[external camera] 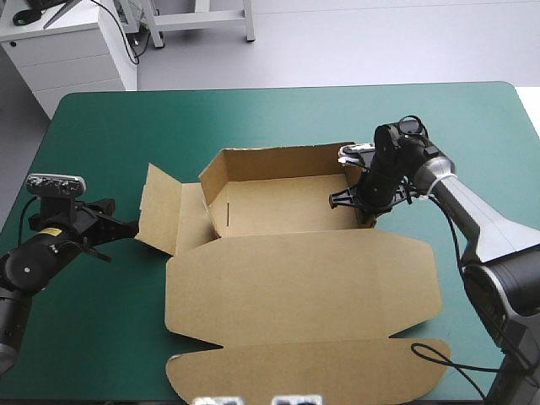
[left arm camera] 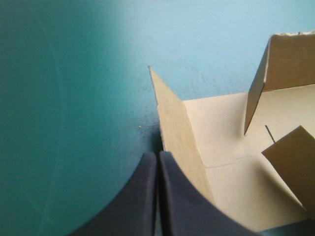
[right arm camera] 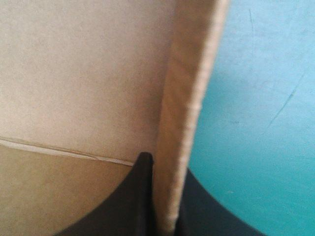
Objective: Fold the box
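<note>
A brown box (external camera: 295, 278) of cut corrugated board is seen at the middle of the desk (external camera: 93, 337), which is covered in teal-green. The box is only half formed. Its long far wall (external camera: 278, 160) is raised upright, a short left wall (external camera: 213, 192) is turned inward at an angle, and the tray floor (external camera: 278, 207) is open to above. The broad lid panel is spread flat toward the near edge of the desk, and its rounded tuck flap (external camera: 312, 371) is laid almost at that edge. A side flap (external camera: 160, 209) is extended to the left of the tray and is tilted up off the cover.

The left tool (external camera: 133, 226) is raised at the left edge of this side flap. In the left wrist view (left arm camera: 157, 153) its black fingers (left arm camera: 138, 196) are seen all but together. The edge of the side flap (left arm camera: 182, 137) runs behind them, so the board is judged not to be pinched there.

The right tool (external camera: 364, 211) is placed at the right end of the tray, pointed downward. In the right wrist view (right arm camera: 167, 164) the right wall (right arm camera: 189, 98) is seen standing on edge between the two fingers, which are clamped on it. One finger is set inside the tray against the pale board, and the other is set outside, over the teal-green cover.
</note>
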Motion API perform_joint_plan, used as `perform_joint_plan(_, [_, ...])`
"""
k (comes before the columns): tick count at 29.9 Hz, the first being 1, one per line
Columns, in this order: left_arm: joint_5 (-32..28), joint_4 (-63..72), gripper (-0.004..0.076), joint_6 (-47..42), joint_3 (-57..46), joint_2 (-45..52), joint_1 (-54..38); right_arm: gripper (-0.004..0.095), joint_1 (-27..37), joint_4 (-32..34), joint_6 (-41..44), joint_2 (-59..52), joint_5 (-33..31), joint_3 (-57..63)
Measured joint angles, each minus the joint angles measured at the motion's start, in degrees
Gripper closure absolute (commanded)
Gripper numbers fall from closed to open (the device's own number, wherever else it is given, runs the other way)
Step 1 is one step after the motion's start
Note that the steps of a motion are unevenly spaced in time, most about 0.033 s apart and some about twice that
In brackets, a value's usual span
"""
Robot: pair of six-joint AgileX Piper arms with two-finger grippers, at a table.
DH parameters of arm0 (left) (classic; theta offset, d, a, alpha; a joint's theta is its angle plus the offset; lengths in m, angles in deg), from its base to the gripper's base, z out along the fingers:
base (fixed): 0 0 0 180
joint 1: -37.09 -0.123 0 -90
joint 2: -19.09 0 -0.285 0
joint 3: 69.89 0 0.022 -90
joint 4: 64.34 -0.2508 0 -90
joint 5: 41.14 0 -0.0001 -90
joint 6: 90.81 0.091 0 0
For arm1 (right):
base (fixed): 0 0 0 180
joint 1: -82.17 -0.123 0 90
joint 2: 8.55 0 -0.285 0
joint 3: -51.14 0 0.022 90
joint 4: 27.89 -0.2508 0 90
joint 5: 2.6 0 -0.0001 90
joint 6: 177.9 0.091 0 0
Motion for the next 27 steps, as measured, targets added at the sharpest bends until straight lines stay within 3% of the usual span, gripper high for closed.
perform_joint_plan(14, [0.0,2.2,0.0731,-4.2,0.4,-2.3,-1.1,0.0922,1.0,-0.6,-8.3,-2.4,0.0,0.0])
perform_joint_plan(27, [0.0,2.4,0.0731,-7.2,6.3,-8.1,-3.9,0.0922,15.6,-4.3,-15.1,-22.2,-1.1,-1.1])
